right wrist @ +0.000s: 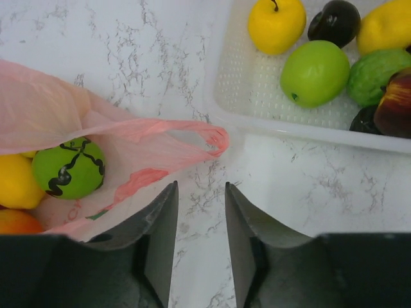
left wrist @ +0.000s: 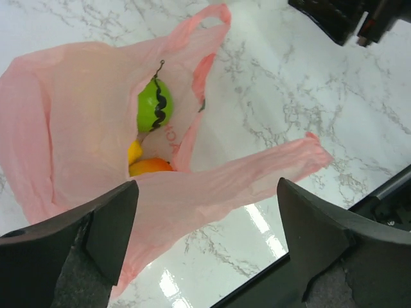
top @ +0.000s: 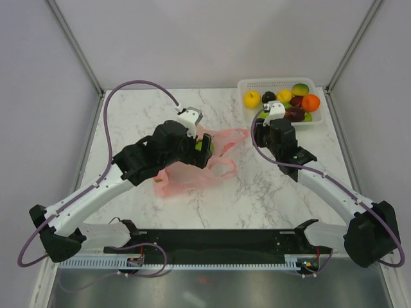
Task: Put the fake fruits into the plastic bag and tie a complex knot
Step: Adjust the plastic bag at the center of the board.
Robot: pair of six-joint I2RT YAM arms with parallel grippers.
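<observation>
Only the top view takes in the whole marble-patterned counter (top: 128,115). The plastic bag (top: 186,176) lies crumpled near its middle under the left arm, and a white lattice basket (top: 276,83) at the far right corner holds a pile of glossy fake fruits (top: 310,102). The wrist views look into the bag's mouth, which the top view cannot. Inside the thin, translucent pink film lie a green fruit (left wrist: 154,106) marked with a black squiggle, a yellow fruit (left wrist: 133,153) and an orange fruit (left wrist: 149,167), all touching. The left tool (left wrist: 207,186) hangs above the bag, jaws spread wide and empty. The right tool (right wrist: 200,192) has its jaws a narrow gap apart with nothing between them, over bare counter just beside one flat, untied handle loop (right wrist: 192,136).
</observation>
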